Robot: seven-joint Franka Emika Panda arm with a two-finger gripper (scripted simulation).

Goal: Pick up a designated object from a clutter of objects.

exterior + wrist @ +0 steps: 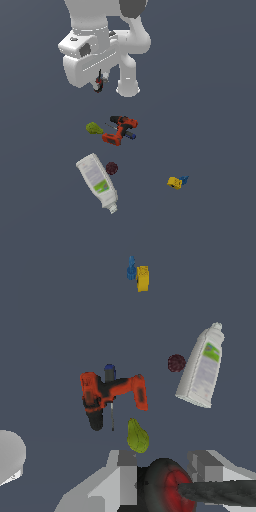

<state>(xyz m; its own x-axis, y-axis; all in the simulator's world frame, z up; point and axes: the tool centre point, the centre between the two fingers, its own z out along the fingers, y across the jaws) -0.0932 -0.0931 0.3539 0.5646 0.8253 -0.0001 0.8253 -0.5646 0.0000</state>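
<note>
My gripper (100,83) is raised well above the clutter and is shut on the slim black-and-red-handled screwdriver (99,79). In the wrist view the gripper (165,476) holds the black-and-red handle (167,488) between its fingers (123,468), and the dark shaft (220,493) sticks out to one side. Below lie the orange-red drill (120,130) (112,393), a blue-handled slim tool (131,136) (109,372) partly under it, and an olive-green lump (93,128) (137,437).
A white labelled bottle (97,182) (202,371) lies nearer the exterior view's bottom, with a dark-red ball (112,168) (176,363) beside it. A yellow-and-blue piece (176,182) (141,277) lies apart on the exterior view's right. The arm's white base (127,75) stands behind the gripper.
</note>
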